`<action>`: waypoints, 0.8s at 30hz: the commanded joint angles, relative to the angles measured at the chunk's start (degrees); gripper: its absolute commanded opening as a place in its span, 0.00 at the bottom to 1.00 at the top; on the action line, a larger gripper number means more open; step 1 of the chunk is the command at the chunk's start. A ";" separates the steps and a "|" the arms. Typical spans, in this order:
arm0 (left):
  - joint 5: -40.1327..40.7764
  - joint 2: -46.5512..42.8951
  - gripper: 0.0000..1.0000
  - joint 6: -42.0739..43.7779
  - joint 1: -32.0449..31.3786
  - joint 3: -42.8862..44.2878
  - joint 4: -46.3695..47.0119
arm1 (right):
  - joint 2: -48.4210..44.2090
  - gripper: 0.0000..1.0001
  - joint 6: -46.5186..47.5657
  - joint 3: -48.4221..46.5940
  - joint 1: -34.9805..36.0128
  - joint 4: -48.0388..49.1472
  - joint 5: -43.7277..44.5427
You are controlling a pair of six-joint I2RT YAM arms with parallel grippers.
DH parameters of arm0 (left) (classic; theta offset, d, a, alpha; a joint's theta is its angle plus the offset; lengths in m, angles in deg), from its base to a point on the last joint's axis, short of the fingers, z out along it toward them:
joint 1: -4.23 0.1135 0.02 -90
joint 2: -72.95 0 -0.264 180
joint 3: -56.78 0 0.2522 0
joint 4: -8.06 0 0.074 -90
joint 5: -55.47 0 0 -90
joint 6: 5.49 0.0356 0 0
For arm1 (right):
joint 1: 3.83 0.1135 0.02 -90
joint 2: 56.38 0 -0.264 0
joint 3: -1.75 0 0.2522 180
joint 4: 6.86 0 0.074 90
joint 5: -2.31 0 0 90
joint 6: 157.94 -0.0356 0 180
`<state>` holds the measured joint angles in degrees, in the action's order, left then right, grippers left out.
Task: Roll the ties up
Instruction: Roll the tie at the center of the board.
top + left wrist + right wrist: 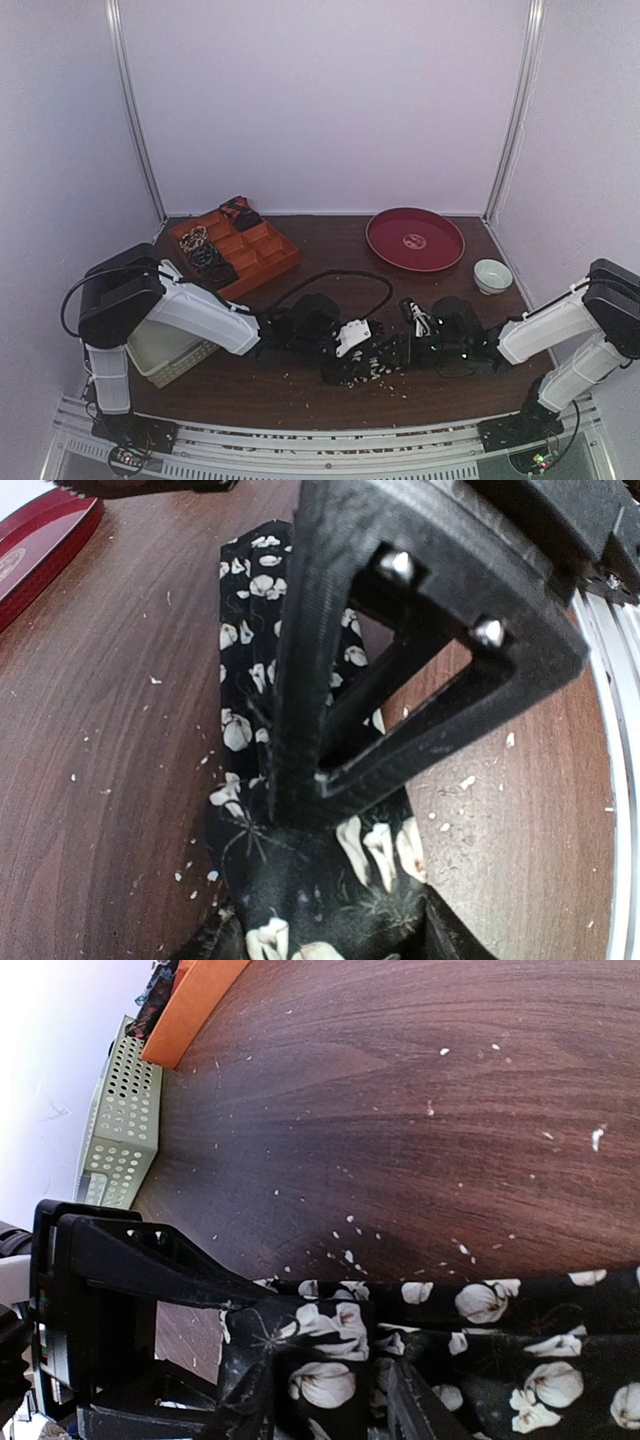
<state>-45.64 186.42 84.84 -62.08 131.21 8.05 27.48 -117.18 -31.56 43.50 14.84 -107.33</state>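
1. Brown table (pixel 330 250) inside white walls (pixel 320 100). You've got both arms meeting low at the front middle, over one tie (pixel 372 368) (black with white flowers).
2. Left gripper (pixel 320 930): the tie's end is bunched up between its fingers and fills the gap, so it reads as pinched on the fabric.
3. Right gripper (pixel 330 1400): fabric lies between its fingers too, but from its own camera I can't tell whether they're clamping or just straddling it.
4. From the left wrist view, one right finger (pixel 300 680) stands on the tie just past the bunch. The strip beyond it lies flat on the wood.
5. Rolled ties (pixel 205 255) sit in the orange tray (pixel 280 262) at the back left, and a dark-red bundle (pixel 240 211) is at its far edge.
6. Elsewhere there's a red plate (pixel 430 250) at the back right, a small bowl (pixel 492 275) just beside it and a basket (pixel 165 355) by your left arm's base. White crumbs (pixel 345 1255) dot the table near the tie.
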 commanded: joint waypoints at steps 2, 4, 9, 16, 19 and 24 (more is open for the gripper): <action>-0.33 0.80 0.51 -0.32 0.29 1.02 -0.92 | -2.42 0.38 2.36 -1.25 -0.30 -6.64 2.40; 0.26 0.43 0.54 -0.79 0.29 0.75 -0.80 | -1.75 0.36 3.05 -1.46 -0.31 -7.06 2.43; 3.46 -3.12 0.65 -3.08 0.30 -1.39 0.21 | 0.69 0.31 3.36 -1.86 -0.26 -5.52 0.80; 7.39 -10.84 0.65 -10.26 0.29 -11.25 4.34 | 1.09 0.28 2.39 -0.89 -0.27 -4.44 0.56; 8.38 -13.42 0.62 -15.22 0.25 -15.80 6.75 | 1.58 0.28 1.75 -0.14 -0.27 -2.87 -0.18; 10.52 -13.99 0.39 -22.57 0.30 -19.64 9.87 | 3.04 0.29 0.33 1.04 -0.22 0.22 -1.85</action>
<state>-37.64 173.05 69.89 -62.08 113.31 12.71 28.85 -115.56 -32.33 43.39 14.23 -107.81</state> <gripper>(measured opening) 0.479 0.287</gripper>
